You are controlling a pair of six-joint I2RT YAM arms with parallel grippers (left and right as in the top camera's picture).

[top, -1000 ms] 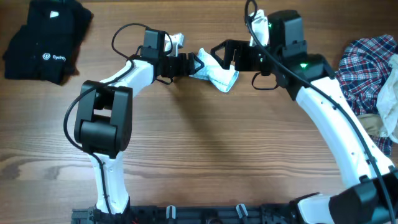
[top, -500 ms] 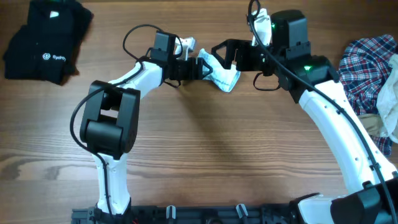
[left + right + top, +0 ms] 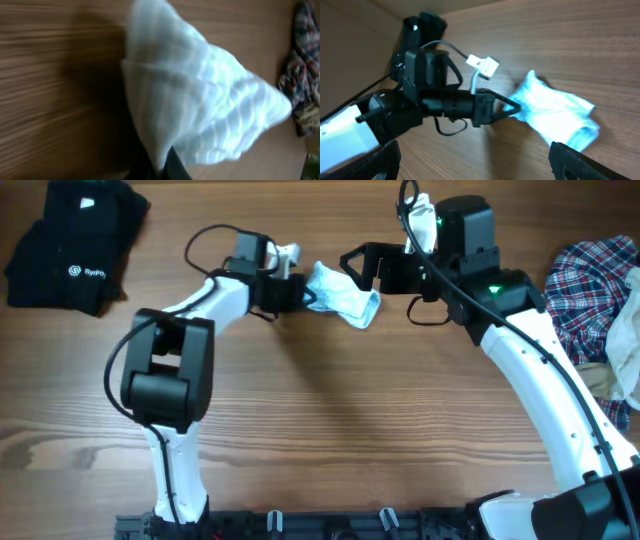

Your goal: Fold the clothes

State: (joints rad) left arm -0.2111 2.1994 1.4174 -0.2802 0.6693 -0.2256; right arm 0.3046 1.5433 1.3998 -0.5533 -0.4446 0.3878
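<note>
Left pincer (image 3: 300, 292) is clamped on the left edge of the pale-blue striped garment (image 3: 342, 295) — upper middle of the frame, on the desk (image 3: 330, 410). Right pincer (image 3: 362, 268) hangs wide apart just beside its right end.

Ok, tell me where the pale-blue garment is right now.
Overhead, the pale-blue garment is at the far middle of the table, its left edge pinched by the left gripper, with the open right gripper just beside it on the right.

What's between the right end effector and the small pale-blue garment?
Only bare wooden table, shown in the right wrist view; the open right end effector hangs apart from the pale-blue garment.
</note>
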